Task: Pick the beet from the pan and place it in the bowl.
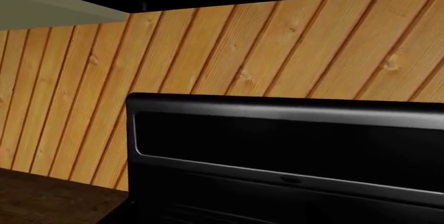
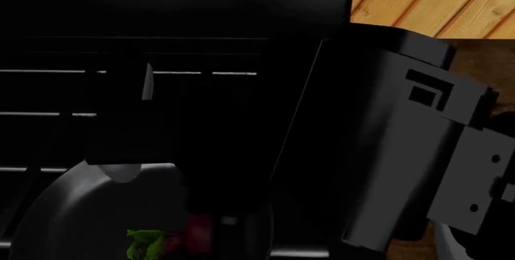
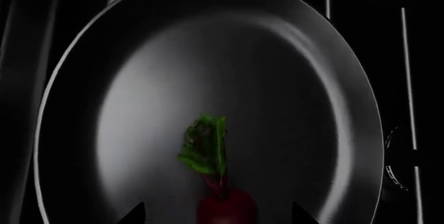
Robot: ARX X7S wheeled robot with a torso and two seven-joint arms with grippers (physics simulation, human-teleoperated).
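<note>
Left wrist view: only wood panelling (image 1: pixel 277 47) and a black appliance (image 1: pixel 291 156); your left gripper is unseen.

Head view: the beet (image 2: pixel 189 236) lies in the pan (image 2: pixel 72 212) under your right arm.

Right wrist view: the right gripper (image 3: pixel 216 214) is released, straddling the beet (image 3: pixel 227 208). You are at the grasp step: lower and close next.

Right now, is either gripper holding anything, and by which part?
Nothing is held. The right gripper hangs open around the beet in the pan, fingertips apart. The left gripper is out of view.
</note>
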